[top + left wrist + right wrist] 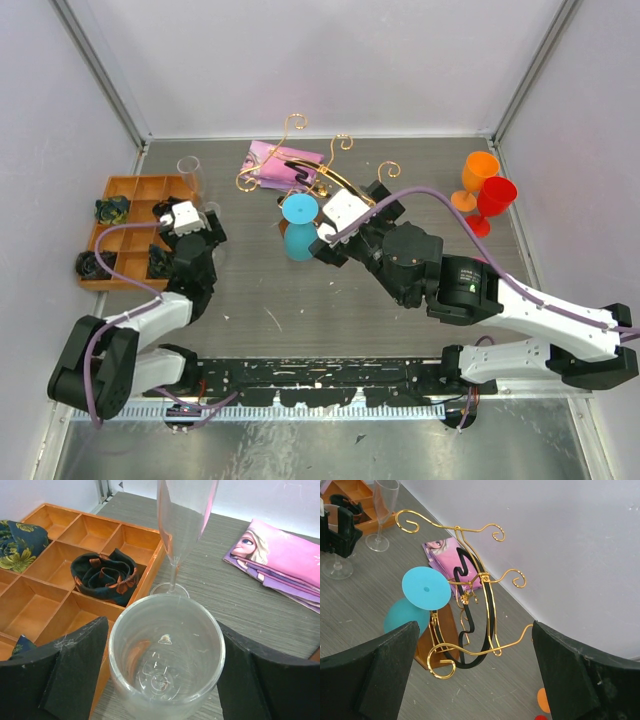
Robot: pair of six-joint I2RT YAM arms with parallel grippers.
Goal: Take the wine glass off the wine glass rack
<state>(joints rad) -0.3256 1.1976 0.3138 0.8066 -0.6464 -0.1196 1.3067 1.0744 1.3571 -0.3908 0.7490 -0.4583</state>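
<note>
From above, the left tool is seen beside the orange tray, the right tool just beside the wine glass rack. In the left wrist view, a clear wine glass is flanked closely by the fingers; whether it is gripped cannot be told. In the right wrist view, the right tool is spread wide, empty, and a teal wine glass is hung upside down on the rack.

Left arm: elbow folded back, wrist reaching forward. Left gripper: fingers set apart, grip unclear. Right arm: stretched leftward across centre. Right gripper: jaws spread wide.
</note>
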